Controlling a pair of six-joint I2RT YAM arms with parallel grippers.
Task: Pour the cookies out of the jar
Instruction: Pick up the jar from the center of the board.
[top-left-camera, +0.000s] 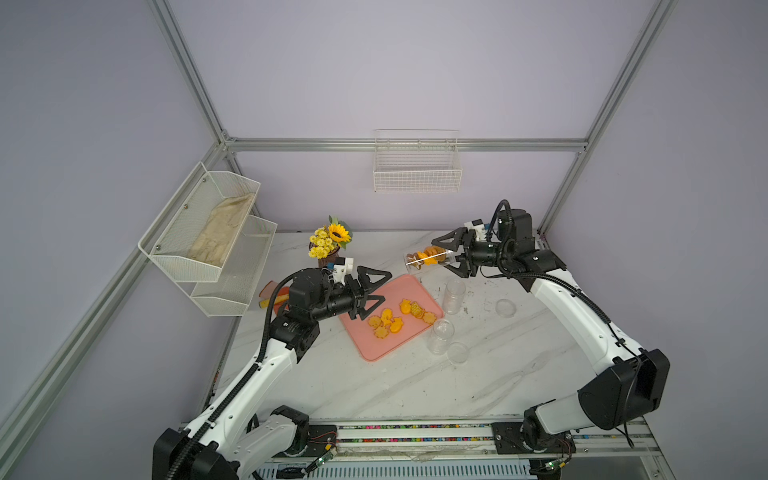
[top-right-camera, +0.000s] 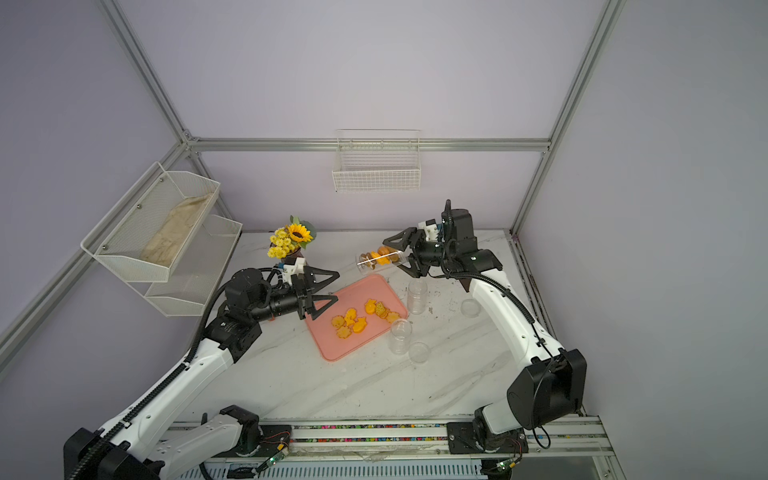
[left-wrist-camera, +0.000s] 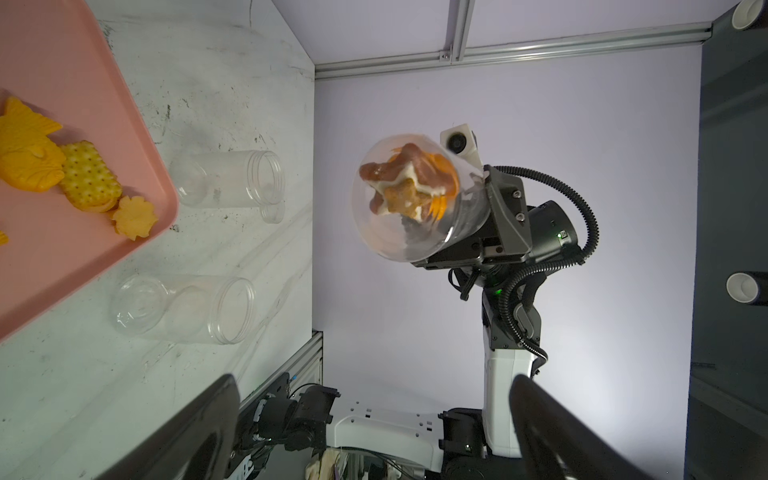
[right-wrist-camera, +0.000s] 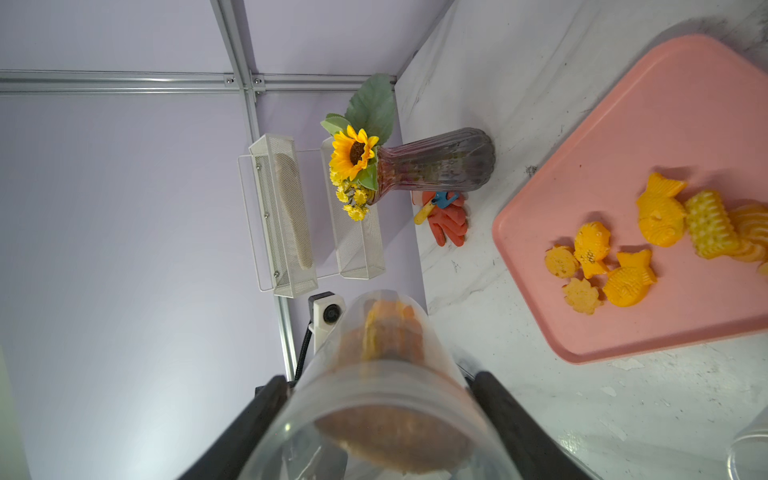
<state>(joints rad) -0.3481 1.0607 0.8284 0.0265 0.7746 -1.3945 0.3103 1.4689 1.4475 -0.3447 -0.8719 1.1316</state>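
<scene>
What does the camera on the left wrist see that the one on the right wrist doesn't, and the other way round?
Only the left wrist view shows the two empty clear jars whole, and the right arm from outside. Only the right wrist view shows the sunflower vase and the white mesh rack on the wall. Both show the pink tray with loose cookies on it, and the jar with more cookies inside, clamped in the right gripper.
</scene>
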